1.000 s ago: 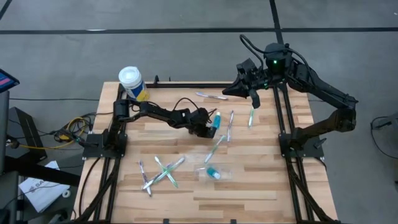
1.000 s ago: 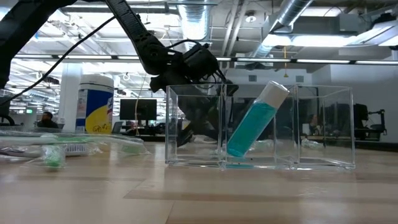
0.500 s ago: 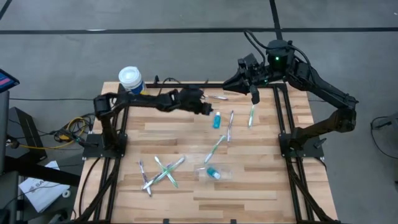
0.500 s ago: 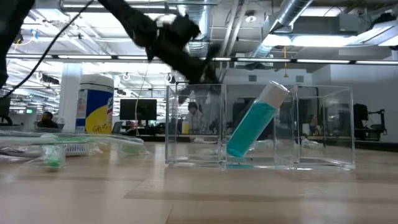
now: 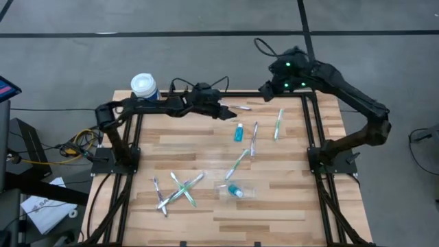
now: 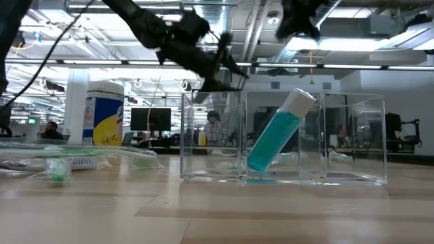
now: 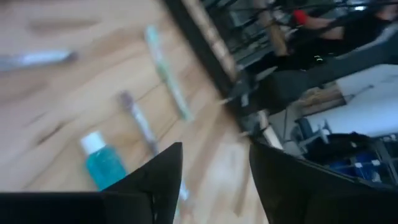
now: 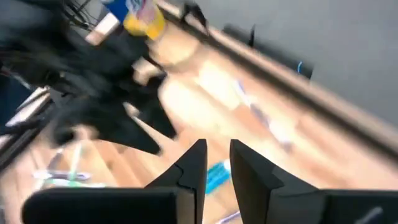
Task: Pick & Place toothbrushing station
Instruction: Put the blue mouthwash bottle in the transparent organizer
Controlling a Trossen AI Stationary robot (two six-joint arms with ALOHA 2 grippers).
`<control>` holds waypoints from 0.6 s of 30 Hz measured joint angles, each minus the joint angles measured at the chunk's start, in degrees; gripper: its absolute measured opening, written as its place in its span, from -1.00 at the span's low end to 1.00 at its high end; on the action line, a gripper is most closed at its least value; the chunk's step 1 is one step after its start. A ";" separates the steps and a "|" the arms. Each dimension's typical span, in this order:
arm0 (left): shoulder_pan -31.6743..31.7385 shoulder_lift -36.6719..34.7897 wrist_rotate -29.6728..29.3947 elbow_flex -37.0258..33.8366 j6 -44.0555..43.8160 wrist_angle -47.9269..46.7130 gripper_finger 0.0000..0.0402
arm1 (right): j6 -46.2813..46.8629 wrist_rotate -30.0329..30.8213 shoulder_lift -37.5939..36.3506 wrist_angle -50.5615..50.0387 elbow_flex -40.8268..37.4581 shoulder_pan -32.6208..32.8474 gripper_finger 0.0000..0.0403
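The left pincer, open and empty, hovers at the tabletop's far edge; the small teal-blue white-capped tube looks light, slick, best pinched mid-body

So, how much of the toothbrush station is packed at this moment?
Done: one teal tube leans inside the clear organizer. In hand: nothing; the left gripper is open and empty above the table's far edge, and the right gripper hovers near it, carrying nothing. Left: another teal tube and the toothbrushes lie loose on the table.
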 joint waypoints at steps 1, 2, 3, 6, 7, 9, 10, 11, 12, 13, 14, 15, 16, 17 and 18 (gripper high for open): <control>0.40 -1.54 -0.08 0.00 0.90 -0.07 -0.12 | 1.50 -2.12 0.69 1.28 -1.74 -0.80 -0.68; 0.95 -3.38 -0.33 0.00 1.71 -0.31 -0.14 | 2.72 -3.94 1.60 1.83 -3.59 -1.17 -0.68; 1.70 -5.19 -0.50 0.00 2.74 -0.39 -0.16 | 4.09 -5.36 2.83 2.33 -5.33 -1.12 -0.67; 4.30 -10.97 -0.70 0.04 6.91 -3.64 -0.21 | 9.17 -7.12 7.32 7.52 -9.05 2.00 -0.64; 5.30 -12.85 -0.85 0.04 8.58 -5.38 -0.22 | 11.18 -7.06 8.64 9.37 -9.68 3.35 -0.63; 7.51 -17.26 -0.90 0.00 11.91 -10.82 -0.24 | 15.18 -6.49 11.39 11.40 -9.97 5.58 -0.60; 8.70 -19.41 -0.89 0.01 13.86 -12.72 -0.25 | 17.35 -5.82 12.66 12.13 -9.97 6.67 -0.59; 9.93 -21.64 -0.89 0.02 15.68 -15.04 -0.26 | 19.43 -4.56 13.90 12.52 -9.97 7.82 -0.58; 11.25 -23.81 -0.88 0.02 17.36 -17.80 -0.26 | 21.54 -3.26 15.09 12.81 -9.97 8.79 -0.57; 12.58 -25.74 -0.89 0.02 19.03 -20.02 -0.27 | 23.67 -1.77 16.13 12.90 -9.97 9.59 -0.56; 13.92 -27.45 -0.90 0.02 20.33 -21.85 -0.27 | 25.68 -0.91 17.00 12.56 -9.99 10.13 -0.55; 15.11 -29.09 -0.90 0.02 21.42 -23.78 -0.28 | 27.58 -0.11 17.86 12.38 -9.99 10.60 -0.55; 16.42 -30.48 -0.91 0.02 22.66 -25.43 -0.28 | 29.35 0.42 18.80 12.44 -9.95 11.18 -0.54; 17.62 -31.83 -0.87 0.02 23.69 -26.61 -0.28 | 31.13 1.11 19.76 12.40 -9.95 11.66 -0.54; 18.75 -32.96 -0.61 0.02 24.65 -27.81 -0.29 | 32.67 1.86 20.67 11.72 -9.95 12.02 -0.54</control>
